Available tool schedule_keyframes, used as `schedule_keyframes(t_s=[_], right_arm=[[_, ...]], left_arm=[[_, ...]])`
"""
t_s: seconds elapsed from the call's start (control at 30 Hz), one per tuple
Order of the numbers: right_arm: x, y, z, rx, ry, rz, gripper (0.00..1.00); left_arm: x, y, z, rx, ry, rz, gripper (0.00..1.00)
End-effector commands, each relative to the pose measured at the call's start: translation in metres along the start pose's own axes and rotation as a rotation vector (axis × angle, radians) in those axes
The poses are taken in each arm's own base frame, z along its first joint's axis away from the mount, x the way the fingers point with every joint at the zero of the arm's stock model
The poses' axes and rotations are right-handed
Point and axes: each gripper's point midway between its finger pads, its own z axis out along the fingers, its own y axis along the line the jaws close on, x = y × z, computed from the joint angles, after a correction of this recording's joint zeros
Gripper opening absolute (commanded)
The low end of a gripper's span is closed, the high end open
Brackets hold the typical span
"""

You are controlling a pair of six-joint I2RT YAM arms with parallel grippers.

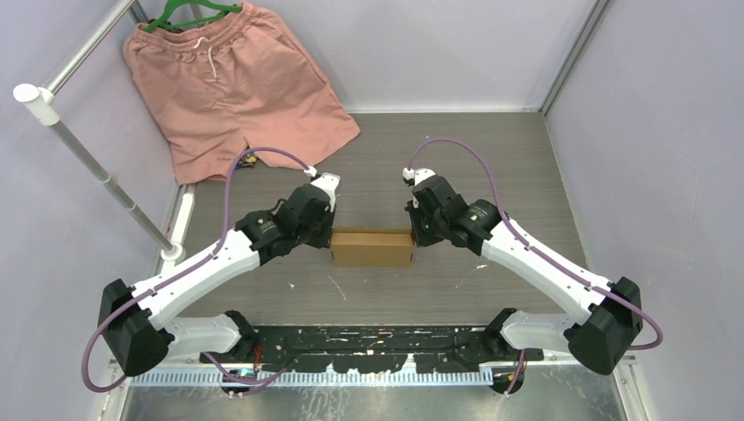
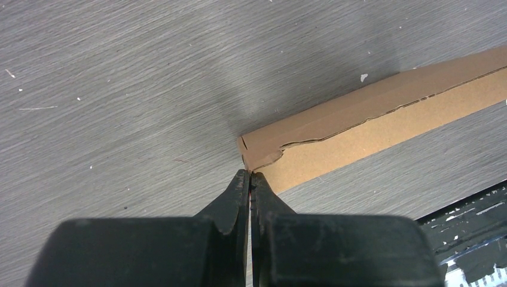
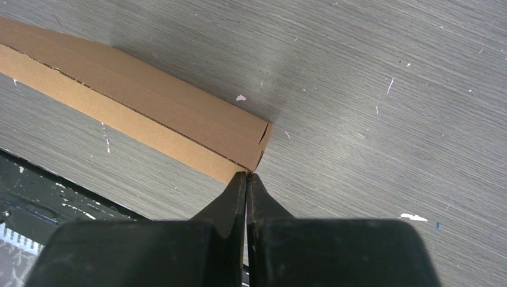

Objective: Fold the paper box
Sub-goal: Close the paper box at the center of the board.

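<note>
Shorts (image 1: 237,88): pink, on a green hanger (image 1: 195,12) in the far left corner, well apart from the work.
Left gripper (image 2: 249,179): jaws clenched on the thin cardboard; tips at the lower corner of the box's left end.
Box (image 1: 373,248): brown cardboard, a long closed rectangular form held up above the table (image 1: 491,158) at mid-width, between the two grippers, its long side running left to right.
Seam: a ragged flap edge runs along the box's side in the left wrist view.
Right gripper (image 3: 247,178): jaws pressed shut on the thin cardboard; tips at the near corner of the right end.
Handling: probably light and stiff, likely to slide on the smooth table if set down and pushed from one end only. Pressing both ends at once should steady it. Thin flap edges could crush, so flat end panels are the better contact.
Hidden: from above the wrists cover both ends. Whether the end flaps are tucked in cannot be told.
</note>
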Motion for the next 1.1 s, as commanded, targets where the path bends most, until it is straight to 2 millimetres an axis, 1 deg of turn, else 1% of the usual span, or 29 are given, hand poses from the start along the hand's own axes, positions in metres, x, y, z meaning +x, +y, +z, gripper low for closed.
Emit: schedule_keyframes(t_s=[0.0, 0.3, 0.67, 0.7, 0.73, 1.07], right_arm=[[-0.027, 0.029, -0.011, -0.12, -0.072, 0.027, 0.01], [-0.03, 0.03, -0.013, -0.117, -0.063, 0.039, 0.01], [-0.031, 0.03, -0.01, -0.11, -0.05, 0.063, 0.01], [-0.03, 0.036, -0.01, -0.14, -0.039, 0.063, 0.01], [-0.03, 0.037, -0.01, -0.145, -0.039, 0.065, 0.01], [-0.031, 0.04, -0.007, -0.154, -0.039, 0.085, 0.01]], left_arm=[[-0.024, -0.029, -0.007, 0.118, -0.052, -0.051, 0.01], [-0.024, -0.031, -0.006, 0.119, -0.038, -0.06, 0.01], [-0.023, -0.03, -0.006, 0.107, -0.028, -0.084, 0.01], [-0.024, -0.031, -0.006, 0.108, -0.028, -0.086, 0.01], [-0.023, -0.031, -0.005, 0.108, -0.027, -0.087, 0.0], [-0.022, -0.033, -0.004, 0.116, -0.019, -0.103, 0.0]])
